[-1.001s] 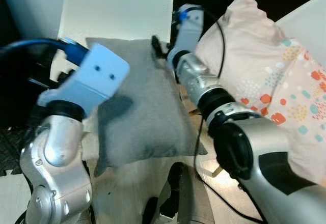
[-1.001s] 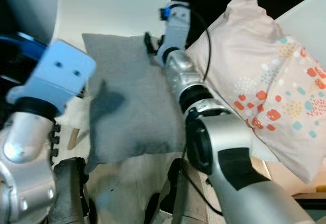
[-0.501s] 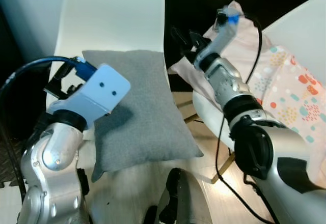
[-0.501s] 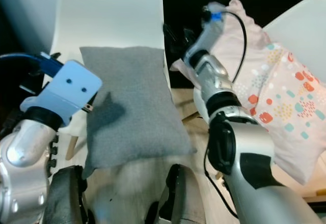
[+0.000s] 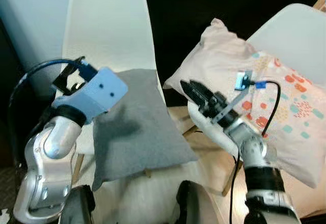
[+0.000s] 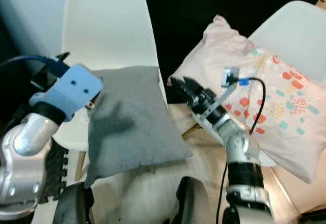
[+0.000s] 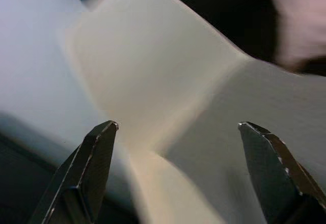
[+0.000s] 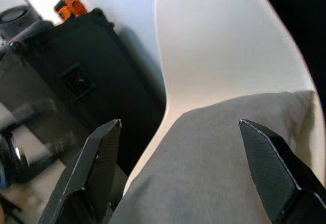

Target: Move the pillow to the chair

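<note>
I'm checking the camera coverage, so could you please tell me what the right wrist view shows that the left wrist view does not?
The right wrist view alone shows a black case with an orange item on top, beside the chair. The left wrist view alone shows a pink blur at one corner, probably the patterned pillow. Both show open black fingers, the white chair and the grey pillow on it.

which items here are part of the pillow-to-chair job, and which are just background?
Job:
- grey pillow, lying on the seat
- white chair under it
- left gripper, open, by the chair back
- right gripper, open, facing the pillow

Background:
- patterned pillow
- second white chair holding it
- black case beside the chair
</note>
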Robot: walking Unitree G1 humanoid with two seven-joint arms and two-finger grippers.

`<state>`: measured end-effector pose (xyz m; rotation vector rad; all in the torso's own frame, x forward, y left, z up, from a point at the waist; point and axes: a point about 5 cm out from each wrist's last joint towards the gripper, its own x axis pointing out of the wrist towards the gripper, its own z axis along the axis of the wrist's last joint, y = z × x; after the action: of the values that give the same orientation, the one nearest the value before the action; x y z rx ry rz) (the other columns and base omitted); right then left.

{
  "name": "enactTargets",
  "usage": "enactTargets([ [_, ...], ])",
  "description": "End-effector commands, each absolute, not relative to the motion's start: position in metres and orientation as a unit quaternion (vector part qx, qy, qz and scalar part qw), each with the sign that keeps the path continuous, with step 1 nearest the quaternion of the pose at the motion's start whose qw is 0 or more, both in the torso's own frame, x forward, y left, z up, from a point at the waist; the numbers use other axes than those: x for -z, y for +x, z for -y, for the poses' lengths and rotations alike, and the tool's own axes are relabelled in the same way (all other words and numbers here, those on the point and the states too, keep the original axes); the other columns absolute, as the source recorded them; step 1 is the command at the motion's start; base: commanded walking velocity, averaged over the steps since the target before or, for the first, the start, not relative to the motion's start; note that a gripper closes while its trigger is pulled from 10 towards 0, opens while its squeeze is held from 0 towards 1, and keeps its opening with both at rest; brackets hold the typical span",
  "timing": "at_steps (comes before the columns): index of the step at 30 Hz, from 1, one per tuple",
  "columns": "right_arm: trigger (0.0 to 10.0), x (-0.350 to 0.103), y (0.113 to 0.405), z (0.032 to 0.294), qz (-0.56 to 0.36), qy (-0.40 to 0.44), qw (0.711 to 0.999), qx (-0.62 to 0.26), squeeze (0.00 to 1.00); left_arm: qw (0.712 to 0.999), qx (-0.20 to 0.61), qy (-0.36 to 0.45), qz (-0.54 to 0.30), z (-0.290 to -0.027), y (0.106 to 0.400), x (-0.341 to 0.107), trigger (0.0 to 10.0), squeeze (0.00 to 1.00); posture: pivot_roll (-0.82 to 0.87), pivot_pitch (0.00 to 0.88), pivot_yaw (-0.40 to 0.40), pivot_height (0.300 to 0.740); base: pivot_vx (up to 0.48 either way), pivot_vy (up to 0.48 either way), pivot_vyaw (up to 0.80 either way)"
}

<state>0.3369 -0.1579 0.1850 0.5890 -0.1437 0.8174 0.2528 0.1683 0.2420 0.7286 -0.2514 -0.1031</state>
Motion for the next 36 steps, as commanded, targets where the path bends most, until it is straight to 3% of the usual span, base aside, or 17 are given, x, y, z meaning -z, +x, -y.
enactTargets([
  [1, 10.0, -0.189, 0.333, 0.16, 0.075, 0.284, 0.873, -0.388, 0.0, 0.943, 0.103, 0.301, 0.095, -0.163, 0.252, -0.225, 10.0, 0.0, 0.08, 0.063, -0.126, 0.301, 0.0, 0.0, 0.0],
  [5, 10.0, -0.198, 0.332, 0.156, 0.084, 0.29, 0.869, -0.393, 0.0, 0.945, 0.205, 0.254, 0.019, -0.158, 0.24, -0.182, 10.0, 0.0, 0.08, 0.056, -0.122, 0.301, 0.0, 0.0, 0.0],
  [7, 10.0, -0.201, 0.332, 0.154, 0.085, 0.292, 0.868, -0.393, 0.0, 0.944, 0.219, 0.246, 0.007, -0.159, 0.238, -0.174, 10.0, 0.0, 0.08, 0.055, -0.122, 0.301, 0.0, 0.0, 0.0],
  [15, 10.0, -0.211, 0.329, 0.142, 0.091, 0.304, 0.86, -0.4, 0.0, 0.929, 0.163, 0.331, -0.022, -0.188, 0.249, -0.148, 10.0, 0.0, 0.09, 0.055, -0.134, 0.301, 0.0, 0.0, 0.0],
  [20, 10.0, -0.217, 0.326, 0.138, 0.088, 0.3, 0.856, -0.412, 0.0, 0.937, 0.13, 0.323, -0.032, -0.203, 0.259, -0.134, 10.0, 0.0, 0.08, 0.063, -0.151, 0.301, 0.0, 0.0, 0.0],
  [30, 10.0, -0.233, 0.316, 0.132, 0.092, 0.303, 0.846, -0.428, 0.0, 0.943, 0.121, 0.309, -0.024, -0.205, 0.273, -0.114, 10.0, 0.0, 0.04, 0.086, -0.159, 0.301, 0.0, 0.0, 0.0],
  [36, 10.0, -0.235, 0.305, 0.131, 0.083, 0.31, 0.842, -0.434, 0.0, 0.945, 0.15, 0.29, -0.014, -0.197, 0.278, -0.111, 10.0, 0.0, -0.02, 0.143, -0.156, 0.301, 0.0, 0.0, 0.0],
])
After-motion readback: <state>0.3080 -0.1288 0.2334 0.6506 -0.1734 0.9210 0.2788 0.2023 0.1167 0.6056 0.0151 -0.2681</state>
